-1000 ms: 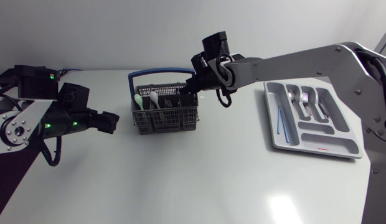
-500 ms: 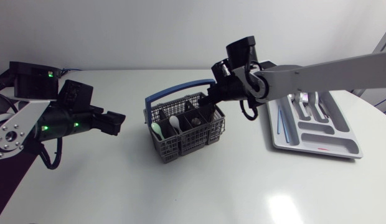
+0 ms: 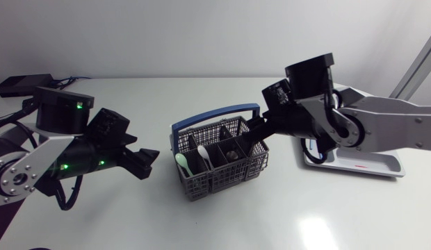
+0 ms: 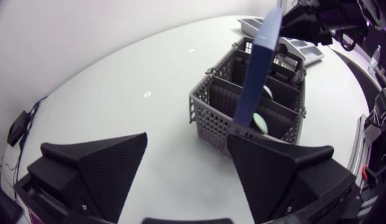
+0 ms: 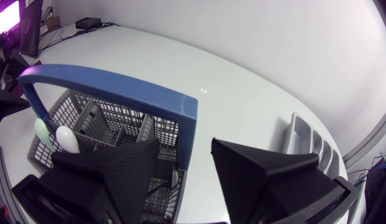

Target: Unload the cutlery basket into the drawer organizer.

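Note:
The grey cutlery basket with a blue handle stands at mid-table, turned askew. It holds a white spoon, a pale green spoon and some dark pieces. My right gripper is at the basket's right end, open; in the right wrist view the blue handle's upright passes between its spread fingers. My left gripper hangs open just left of the basket, and its wrist view shows the basket ahead of the fingers. The grey drawer organizer lies at the right, mostly behind my right arm.
The organizer's compartments show beyond my right gripper. Bare white tabletop stretches in front of the basket and behind it. The table's rounded edge curves along the right back.
The basket has slid toward the front and right and turned, pulled by my right gripper, which has now opened. My left arm has followed toward the basket.

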Tool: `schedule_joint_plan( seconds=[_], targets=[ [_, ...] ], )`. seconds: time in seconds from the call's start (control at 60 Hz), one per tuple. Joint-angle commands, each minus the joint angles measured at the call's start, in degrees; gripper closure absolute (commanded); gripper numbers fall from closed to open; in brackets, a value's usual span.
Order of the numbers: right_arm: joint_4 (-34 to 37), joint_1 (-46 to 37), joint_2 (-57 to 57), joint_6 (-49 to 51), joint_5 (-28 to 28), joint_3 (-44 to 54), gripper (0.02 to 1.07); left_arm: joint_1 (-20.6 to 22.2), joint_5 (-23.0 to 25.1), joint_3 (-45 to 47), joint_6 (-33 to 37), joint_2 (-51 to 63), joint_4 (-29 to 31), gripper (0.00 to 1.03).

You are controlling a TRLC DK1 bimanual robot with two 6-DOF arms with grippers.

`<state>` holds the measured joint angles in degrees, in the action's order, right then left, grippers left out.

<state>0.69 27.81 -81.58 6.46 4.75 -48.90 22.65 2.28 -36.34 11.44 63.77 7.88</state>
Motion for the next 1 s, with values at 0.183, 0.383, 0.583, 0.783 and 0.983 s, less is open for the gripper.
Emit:
schedule_joint_plan(
  seconds=[0.183,0.383,0.583,0.783,0.983],
  targets=[
    [1.25,-3.38,10.65,0.66,-1.06,9.62,0.23,6.96,-1.76,3.73,3.94,-0.05,0.47,0.13],
    [-0.25,-8.39,10.74,2.33,-4.14,12.87,0.69,8.19,-1.67,4.34,4.64,0.57,1.00,0.23],
    [-1.92,-11.20,6.26,3.12,-6.60,11.90,0.90,7.23,2.46,2.15,4.82,6.37,2.84,0.57],
    [-2.18,-12.17,0.55,2.95,-10.20,9.97,0.91,4.94,6.94,-0.93,4.55,12.35,0.47,0.70],
    [0.10,-9.18,2.22,2.42,-12.58,9.62,0.91,4.77,7.12,-2.60,3.76,15.33,-3.84,0.70]
  ],
)
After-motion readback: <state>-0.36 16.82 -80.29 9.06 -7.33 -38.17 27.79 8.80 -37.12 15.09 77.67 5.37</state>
